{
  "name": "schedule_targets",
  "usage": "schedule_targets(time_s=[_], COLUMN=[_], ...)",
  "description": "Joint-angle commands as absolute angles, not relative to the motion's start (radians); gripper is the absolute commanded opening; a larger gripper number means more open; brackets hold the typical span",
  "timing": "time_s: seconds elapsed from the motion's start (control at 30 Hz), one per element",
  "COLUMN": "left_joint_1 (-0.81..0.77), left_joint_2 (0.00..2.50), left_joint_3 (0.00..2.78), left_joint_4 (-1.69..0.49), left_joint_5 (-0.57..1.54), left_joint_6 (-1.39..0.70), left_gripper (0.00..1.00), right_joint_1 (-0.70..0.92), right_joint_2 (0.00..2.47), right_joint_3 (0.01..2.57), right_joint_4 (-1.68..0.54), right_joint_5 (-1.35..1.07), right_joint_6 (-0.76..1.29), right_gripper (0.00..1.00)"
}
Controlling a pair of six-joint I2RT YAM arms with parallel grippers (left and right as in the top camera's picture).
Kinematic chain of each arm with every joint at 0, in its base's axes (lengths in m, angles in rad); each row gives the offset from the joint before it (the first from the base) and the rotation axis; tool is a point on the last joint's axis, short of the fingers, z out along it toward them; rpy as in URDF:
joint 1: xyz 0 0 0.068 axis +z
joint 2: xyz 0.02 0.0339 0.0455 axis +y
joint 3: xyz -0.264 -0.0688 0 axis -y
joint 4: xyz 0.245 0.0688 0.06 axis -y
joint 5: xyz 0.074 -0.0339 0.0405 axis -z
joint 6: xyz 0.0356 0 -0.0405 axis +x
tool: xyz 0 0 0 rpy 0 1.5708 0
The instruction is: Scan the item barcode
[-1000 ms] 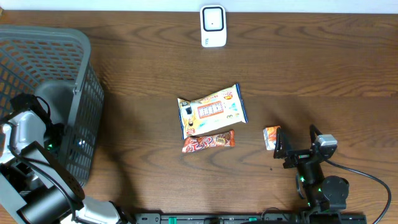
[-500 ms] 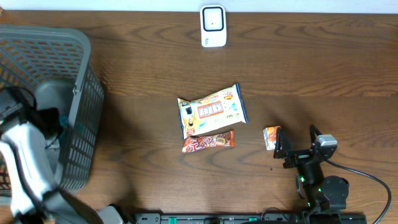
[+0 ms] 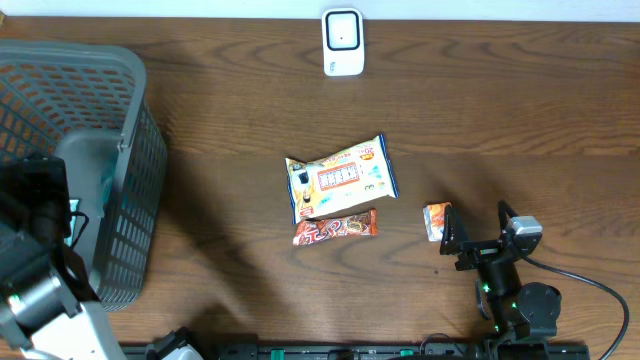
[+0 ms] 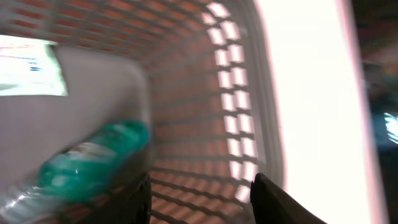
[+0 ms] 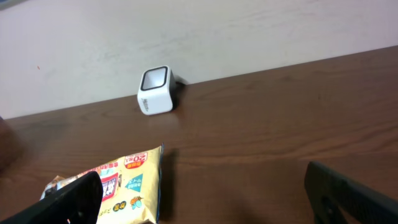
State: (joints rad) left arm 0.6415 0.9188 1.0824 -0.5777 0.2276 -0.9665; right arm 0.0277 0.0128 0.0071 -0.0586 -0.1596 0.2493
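Left arm [image 3: 35, 260] now higher; "20" on snack bag [image 5: 124, 180]

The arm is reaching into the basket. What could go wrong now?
1. The left pincer is open close to the basket wall; it could snag in one of the holes.
2. The green pack sits off to one side of the pincer, and the wrist view is blurred, so it might close on nothing.

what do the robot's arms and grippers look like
The left arm is black with a pale grey link. The right arm is black, with a silver block, a green light and a trailing black cable. The left gripper and right gripper have dark fingers.
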Motion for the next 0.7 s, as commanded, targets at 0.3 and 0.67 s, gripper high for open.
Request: schedule_targets(time_s=[0.3, 0.67], left_joint_1=[0.644, 0.644], left_joint_2=[1.008, 1.295], left_joint_3=[1.104, 1.104], left_joint_4=[-0.522, -0.570], left_joint_5=[0.259, 0.152], left_joint_6=[-0.860, -0.642], left_gripper=[0.78, 0.97], right_joint_1=[0.038, 0.038], right_joint_2=[0.009, 0.009], right_joint_3=[0.006, 0.006], right_joint_4=[-0.062, -0.062], right_joint_5=[-0.156, -0.156], right_joint_6=[0.254, 0.253], right_gripper=[1.00, 0.99])
